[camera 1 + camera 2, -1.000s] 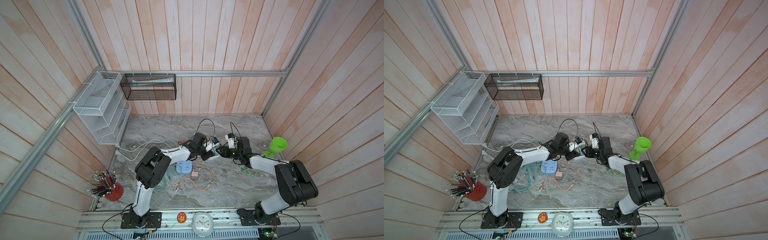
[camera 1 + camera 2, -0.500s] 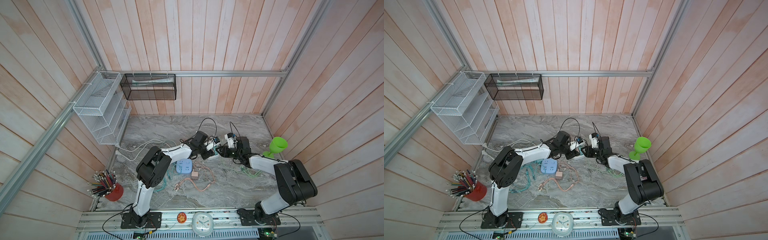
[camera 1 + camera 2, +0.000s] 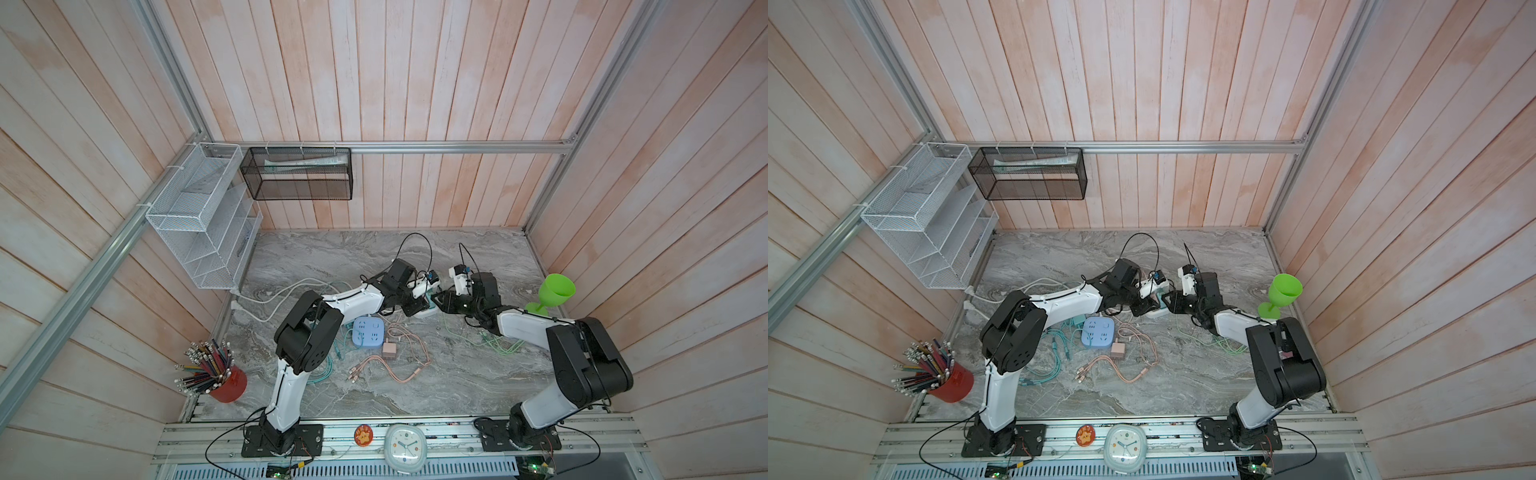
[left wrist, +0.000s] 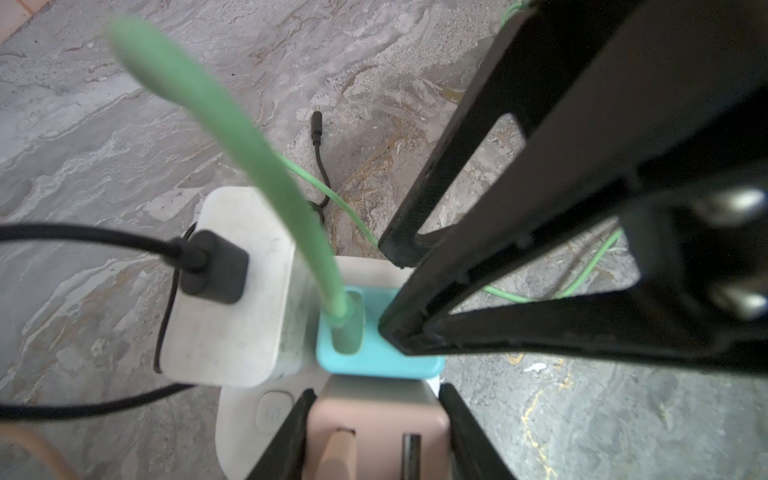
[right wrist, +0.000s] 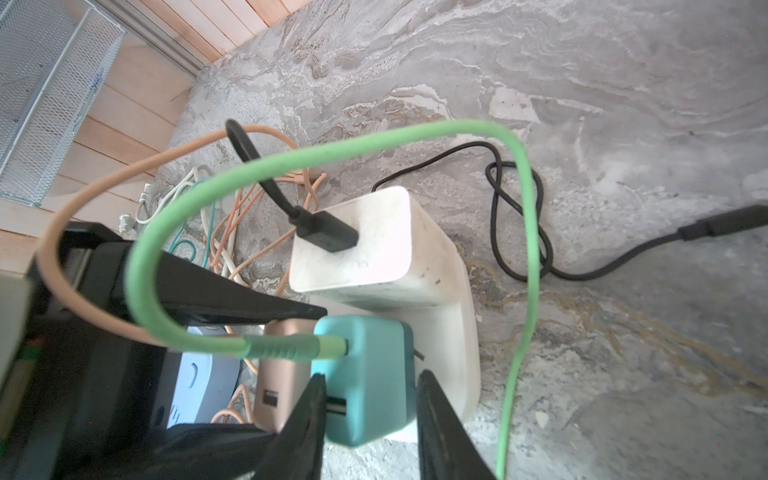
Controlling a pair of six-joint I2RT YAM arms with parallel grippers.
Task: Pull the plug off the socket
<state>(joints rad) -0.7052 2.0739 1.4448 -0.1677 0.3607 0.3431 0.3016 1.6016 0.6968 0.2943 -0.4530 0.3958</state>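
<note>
**A:** Okay, quick one: where's the plug?

**B:** We've got the teal plug standing on the white socket strip, which lies flat on the marble worktop. In both top views it's about mid-worktop, where the two arms meet.

**A:** Neighbours?

**B:** A pink plug sits right against one side. A bigger white adapter with a black cable is just beside it on the same strip.

**A:** Looks?

**B:** It's a small teal block with rounded corners and a matte finish. A green cable goes into its outer face, and we see a second USB slot on that face. The cable loops up and over, then drops to the worktop.

**A:** Claws?

**B:** The right claw is clamped on the teal plug, with one black finger on each flank. The left claw is clamped on the pink plug in the same way.

**A:** Pins seated?

**B:** We can't tell, because the base of the plug is hidden.
</note>
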